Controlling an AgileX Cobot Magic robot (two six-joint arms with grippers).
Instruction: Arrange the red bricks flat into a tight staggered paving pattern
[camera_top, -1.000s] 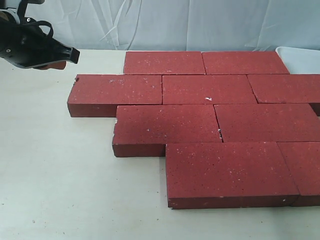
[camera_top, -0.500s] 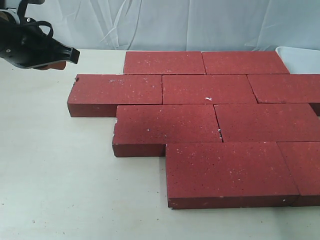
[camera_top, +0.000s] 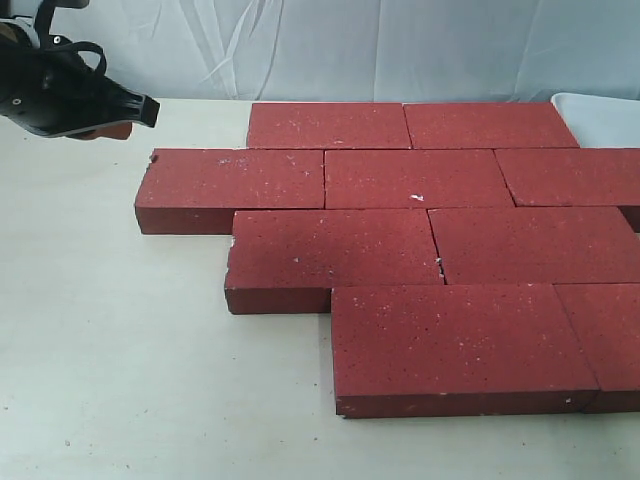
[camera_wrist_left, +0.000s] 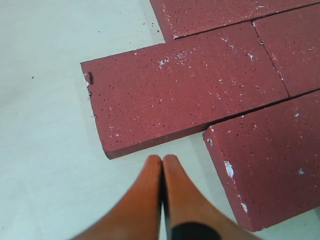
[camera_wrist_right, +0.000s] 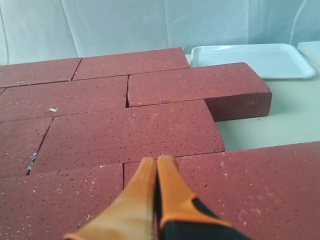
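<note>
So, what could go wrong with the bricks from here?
1. The joint in the third row looks slightly open; pushing it shut might shift neighbouring bricks.
2. The left gripper, shut, hangs near the leftmost brick; a careless move could knock it askew.
3. The right gripper, shut, is well above the bricks but may scrape them if lowered too far.

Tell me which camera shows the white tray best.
The right wrist view: the white tray shows nearly whole beside the red bricks. The exterior view catches only its corner at the right edge; the left wrist view misses it.
</note>
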